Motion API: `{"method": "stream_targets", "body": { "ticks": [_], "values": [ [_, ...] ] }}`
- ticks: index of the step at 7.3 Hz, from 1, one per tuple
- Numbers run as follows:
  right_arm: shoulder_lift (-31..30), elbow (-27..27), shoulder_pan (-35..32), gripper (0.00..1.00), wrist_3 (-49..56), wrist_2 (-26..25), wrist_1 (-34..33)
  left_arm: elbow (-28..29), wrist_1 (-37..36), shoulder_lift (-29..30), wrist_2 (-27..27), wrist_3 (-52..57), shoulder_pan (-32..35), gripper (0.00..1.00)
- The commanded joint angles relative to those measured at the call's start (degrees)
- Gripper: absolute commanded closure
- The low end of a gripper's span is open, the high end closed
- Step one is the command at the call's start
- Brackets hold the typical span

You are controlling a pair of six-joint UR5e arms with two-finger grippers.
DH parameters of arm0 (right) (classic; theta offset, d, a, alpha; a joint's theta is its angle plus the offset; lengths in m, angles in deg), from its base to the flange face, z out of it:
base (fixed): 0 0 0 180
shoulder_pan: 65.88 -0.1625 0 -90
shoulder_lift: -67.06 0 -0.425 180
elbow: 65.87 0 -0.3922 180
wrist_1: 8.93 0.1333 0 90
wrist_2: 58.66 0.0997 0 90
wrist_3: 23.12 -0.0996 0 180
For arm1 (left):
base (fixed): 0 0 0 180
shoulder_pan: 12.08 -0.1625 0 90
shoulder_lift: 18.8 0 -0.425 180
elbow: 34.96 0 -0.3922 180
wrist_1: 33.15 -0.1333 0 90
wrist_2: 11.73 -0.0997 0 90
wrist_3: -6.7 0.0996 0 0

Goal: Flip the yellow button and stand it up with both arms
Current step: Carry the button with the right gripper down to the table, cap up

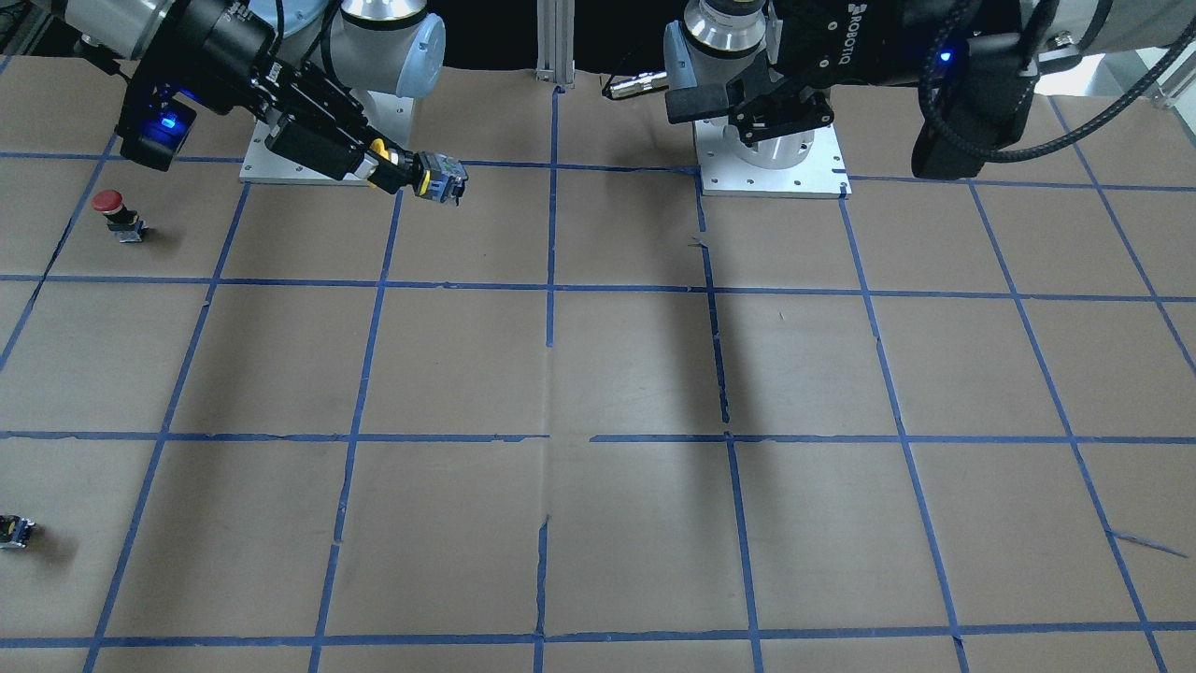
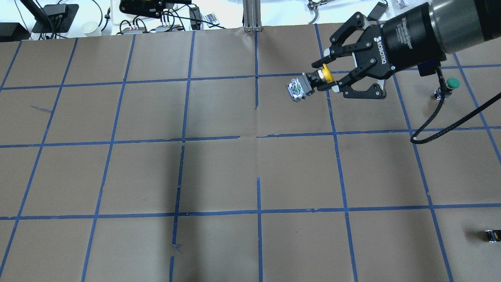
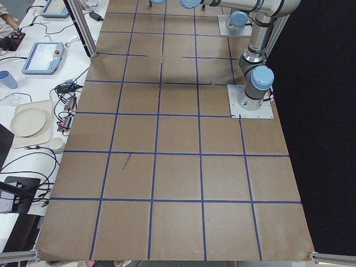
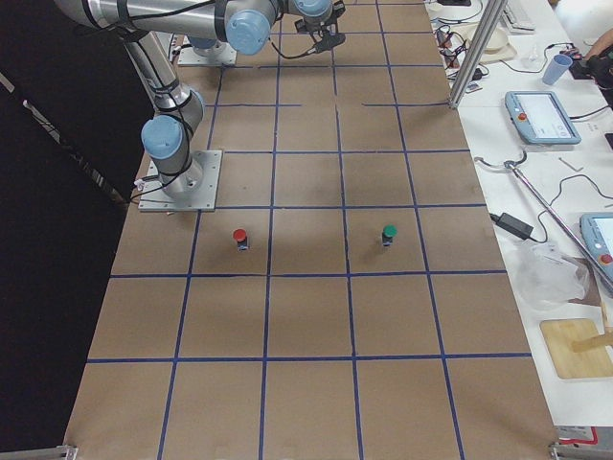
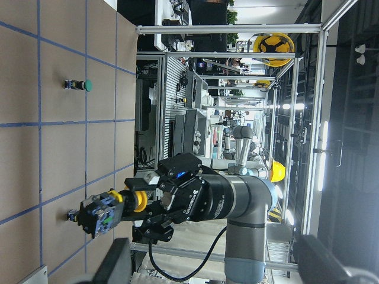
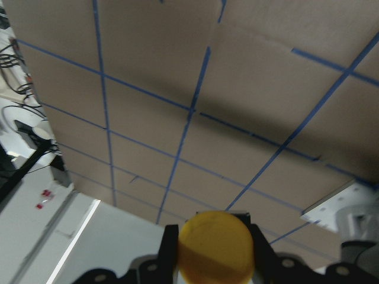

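Observation:
My right gripper (image 2: 324, 76) is shut on the yellow button (image 2: 326, 74) and holds it in the air over the table. It grips the yellow cap. The button lies sideways, and its black-and-grey body (image 2: 299, 89) points away from the gripper. The front view shows the same hold, with the button (image 1: 439, 176) sticking out of the right gripper (image 1: 397, 168). In the right wrist view the yellow cap (image 6: 216, 245) sits between the fingers. My left gripper (image 1: 738, 105) hangs near its base, empty. Its fingers (image 5: 118, 266) stand wide apart.
A red-capped button (image 1: 117, 213) stands on the table near the right arm's base. A green-capped button (image 2: 450, 84) stands past the right gripper. Brown paper with blue tape lines (image 2: 258, 137) covers the table.

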Motion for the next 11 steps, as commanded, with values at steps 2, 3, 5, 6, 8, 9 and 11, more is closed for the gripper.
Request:
{"method": "stream_targets", "body": {
  "ticks": [2, 3, 5, 6, 8, 9, 11],
  "values": [
    [0.61, -0.66, 0.6, 0.95, 28.32, -29.86, 4.29, 0.38, -20.8, 0.18, -19.13, -18.57, 0.25, 0.0],
    [0.61, -2.23, 0.86, 0.95, 36.83, -38.36, 1.24, 0.38, -22.51, 0.01, -28.44, -18.61, 0.34, 0.0],
    [0.52, -10.11, 5.58, 0.95, 50.29, -42.14, -13.57, 0.47, -26.02, -0.78, -45.59, -18.53, 0.87, 0.0],
    [0.43, -15.12, 10.4, 0.95, 59.41, -42.05, -22.34, 0.38, -27.35, -0.61, -54.2, -18.44, 1.39, 0.0],
    [0.52, -19.2, 18.22, 0.95, 72.55, -40.57, -29.54, -0.4, -30.68, -0.52, -66.96, -19.66, 4.54, 0.0],
    [0.61, -19.82, 22.62, 0.95, 75.38, -35.43, -29.55, -0.5, -30.87, -0.35, -72.25, -24.02, 8.04, 0.0],
    [0.78, -24.28, 28.7, 0.95, 88.87, -33.09, -37.23, -3.64, -30.79, -1.92, -74.41, -26.61, 11.67, 0.0]
  ]
}}
